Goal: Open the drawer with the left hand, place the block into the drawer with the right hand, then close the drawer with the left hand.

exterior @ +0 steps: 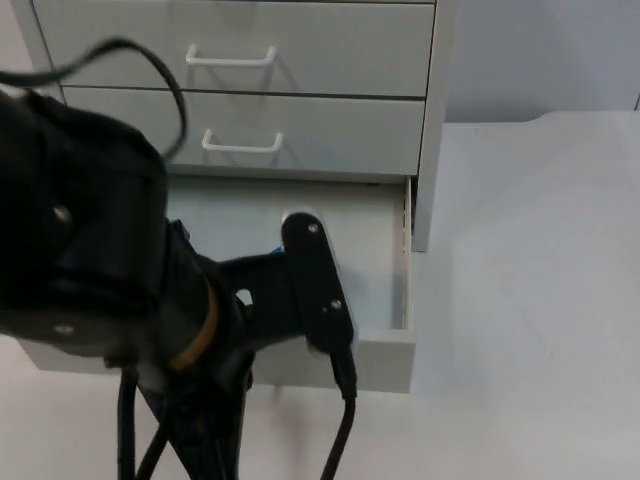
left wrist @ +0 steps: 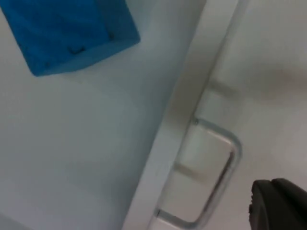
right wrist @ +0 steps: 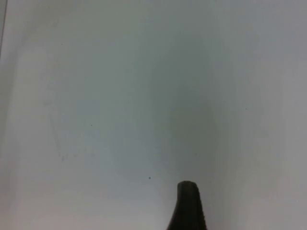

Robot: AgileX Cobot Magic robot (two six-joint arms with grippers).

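Hovering near the drawer handle [left wrist: 218, 177], left gripper [left wrist: 278, 206] (touching nothing).

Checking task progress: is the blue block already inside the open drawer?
Yes, the blue block lies on the drawer floor, behind its front panel and handle.

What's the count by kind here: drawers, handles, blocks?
Drawers: 3, two shut, one open
Handles: 3
Blocks: 1, blue, in the open drawer
Total: 7
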